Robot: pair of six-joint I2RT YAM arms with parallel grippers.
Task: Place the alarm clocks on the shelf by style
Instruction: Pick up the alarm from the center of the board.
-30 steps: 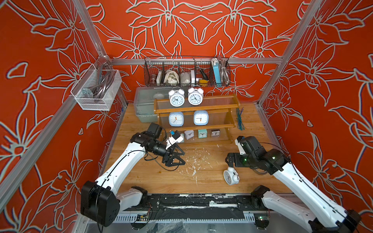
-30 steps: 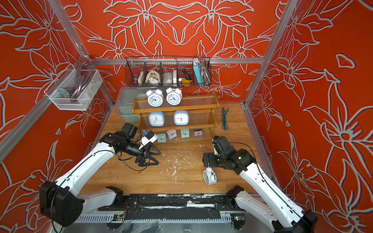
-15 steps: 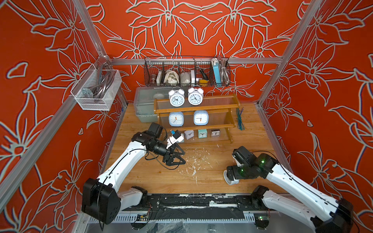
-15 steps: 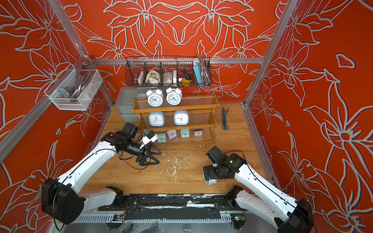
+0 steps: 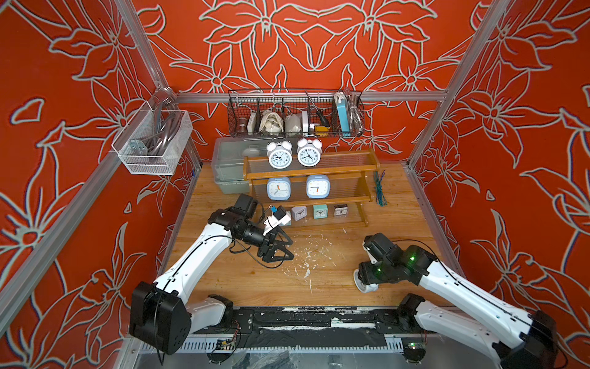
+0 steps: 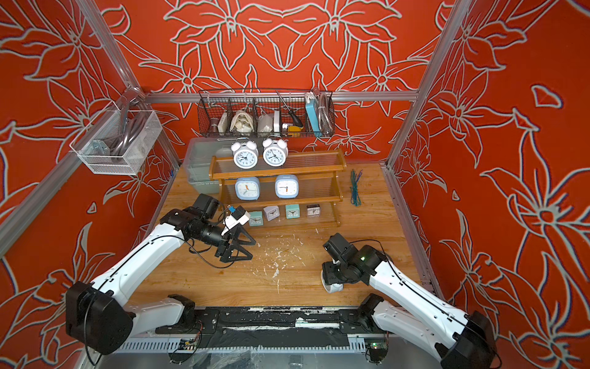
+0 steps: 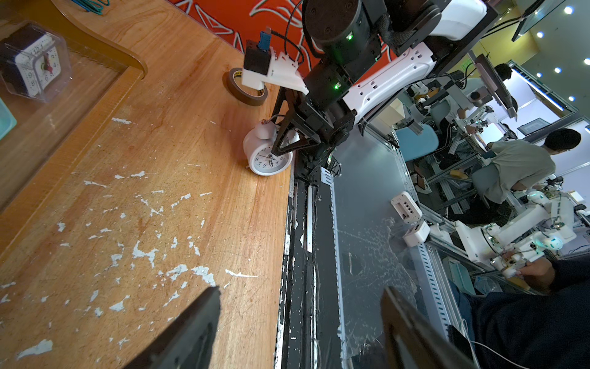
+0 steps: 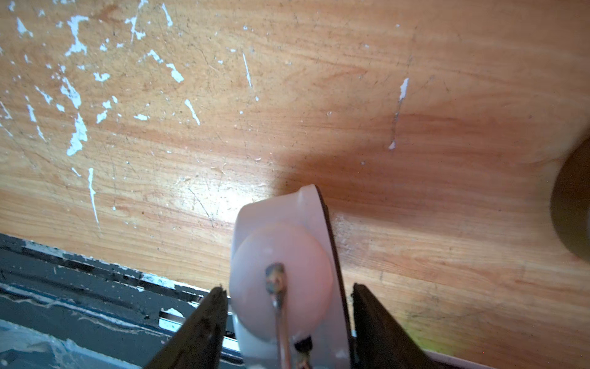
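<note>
Near the front edge of the table (image 5: 249, 284), on its right side, you have a white twin-bell clock (image 5: 364, 286) sitting under your right gripper (image 8: 287, 287). Both black fingers (image 8: 201, 335) stand either side of the clock's body, each tip very close to the white casing. Thin gaps show at the tips, and you cannot tell from these views whether the jaws are pressing on it. Its dial faces the left arm and shows in the left wrist view, where a brown tape roll (image 7: 247, 88) lies flat on the wood near it. Your left gripper (image 5: 290, 250) hovers over the middle-left of the table, jaws spread wide with nothing between them. Farther back stands the shelf (image 5: 313, 175). It carries two more twin-bell clocks (image 5: 280, 157) side by side on the top tier, two blue square clocks (image 5: 278, 188) on the middle tier, and small cube clocks (image 5: 320, 211) in a row on the lowest tier. The leftmost cube is partly hidden by the left arm's camera in a top view. Right of the shelf a bundle of green ties (image 5: 379, 188) lies on the wood. Behind the shelf's left end sits a grey bin (image 5: 228, 166), and a black wire basket (image 5: 295, 111) hangs on the far wall.
</note>
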